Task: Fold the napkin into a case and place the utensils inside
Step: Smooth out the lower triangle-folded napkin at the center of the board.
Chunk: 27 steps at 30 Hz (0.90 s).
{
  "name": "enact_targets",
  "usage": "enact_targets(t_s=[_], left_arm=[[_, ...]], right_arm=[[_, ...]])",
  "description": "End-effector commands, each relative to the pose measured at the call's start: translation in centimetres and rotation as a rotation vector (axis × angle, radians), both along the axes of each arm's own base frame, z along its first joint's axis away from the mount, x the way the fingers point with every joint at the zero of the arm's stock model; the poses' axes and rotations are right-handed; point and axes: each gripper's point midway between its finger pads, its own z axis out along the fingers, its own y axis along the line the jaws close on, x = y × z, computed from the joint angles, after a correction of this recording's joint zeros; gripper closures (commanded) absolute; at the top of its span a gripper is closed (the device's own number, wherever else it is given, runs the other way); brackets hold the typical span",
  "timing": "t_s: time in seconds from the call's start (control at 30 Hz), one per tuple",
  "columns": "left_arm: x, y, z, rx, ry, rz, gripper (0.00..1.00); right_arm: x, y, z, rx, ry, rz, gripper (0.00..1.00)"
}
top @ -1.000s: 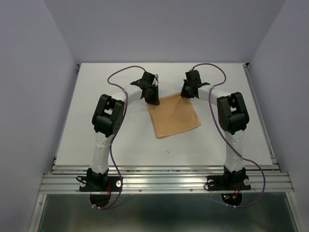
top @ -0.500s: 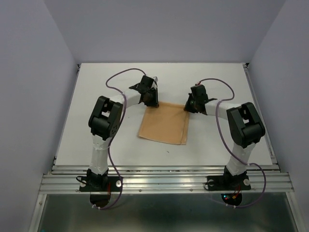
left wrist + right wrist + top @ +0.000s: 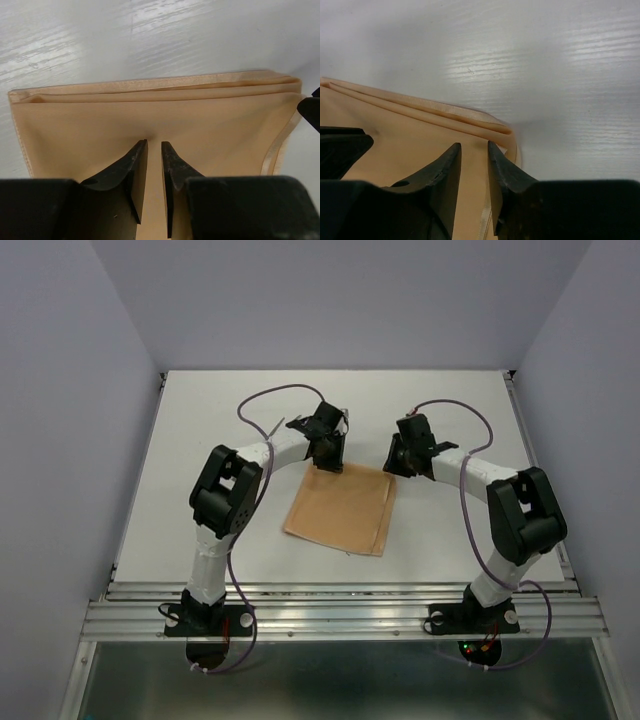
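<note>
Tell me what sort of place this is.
Most likely a robot test cell in a lab: a white table boxed in by plain pale walls, a left arm and a right arm bolted to an aluminium rail. The only everyday thing is a peach napkin.

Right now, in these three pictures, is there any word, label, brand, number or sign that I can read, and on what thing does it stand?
None: no text can be read in any view.
The napkin, the table and the walls are plain.
The left arm and the right arm show no legible marking.
</note>
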Motion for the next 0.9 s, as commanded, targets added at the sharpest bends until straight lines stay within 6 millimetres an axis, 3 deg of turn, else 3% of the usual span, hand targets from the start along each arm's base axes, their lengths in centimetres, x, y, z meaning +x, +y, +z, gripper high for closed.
enact_targets(t_s=[0.0, 0.13, 0.33, 0.5, 0.87], left_arm=[[0.4, -1.0, 3.9, -0.009, -0.071, -0.002, 0.70], [0.0, -1.4, 4.1, -0.004, -0.072, -0.004, 0.70], [-0.4, -2.0, 4.4, 0.001, -0.072, -0.015, 0.68], [-0.5, -2.4, 4.9, -0.001, -0.076, -0.022, 0.66], [0.4, -2.9, 4.1, 0.021, -0.084, -0.036, 0.66]], right_arm=[[0.8, -1.7, 2.9, -0.029, -0.069, -0.014, 0.64], [0.1, -2.3, 2.0, -0.039, -0.044, 0.041, 0.46], [-1.1, -0.8, 0.7, -0.027, -0.011, 0.215, 0.31], [-0.8, -1.0, -0.6, -0.041, 0.015, 0.236, 0.32], [-0.2, -0.8, -3.2, -0.043, 0.058, 0.224, 0.51]])
